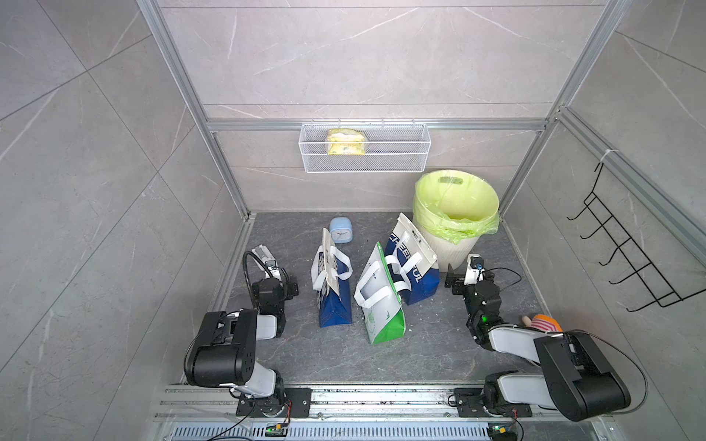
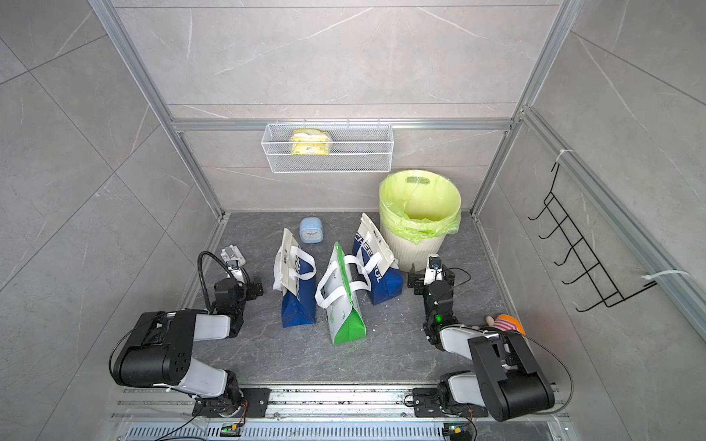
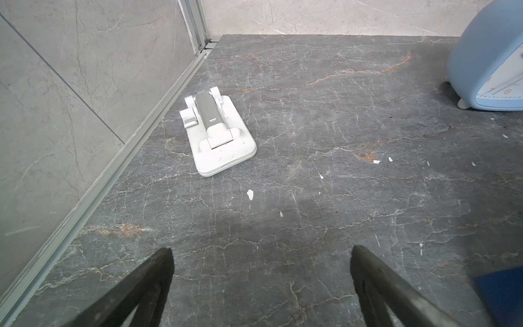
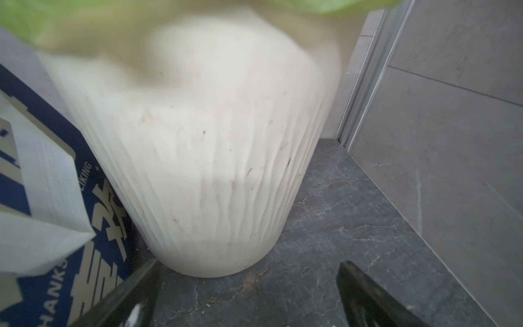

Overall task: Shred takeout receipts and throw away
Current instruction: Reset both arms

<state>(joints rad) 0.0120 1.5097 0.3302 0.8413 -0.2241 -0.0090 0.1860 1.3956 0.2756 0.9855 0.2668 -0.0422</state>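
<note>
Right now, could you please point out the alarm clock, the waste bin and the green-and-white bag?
blue alarm clock (image 1: 340,230): in a top view, on its dial.
waste bin (image 1: 456,255): in a top view, on its ribbed white wall.
green-and-white bag (image 1: 391,326): in a top view, on its green lower end.

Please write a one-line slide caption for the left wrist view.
Open left gripper faces a white folding stand and a blue clock on the dark floor.

both top views high overhead, same dark grey stone tabletop (image 1: 344,355), left wrist low over it, right wrist crowding cream ribbed plastic bin (image 4: 198,170)
</note>
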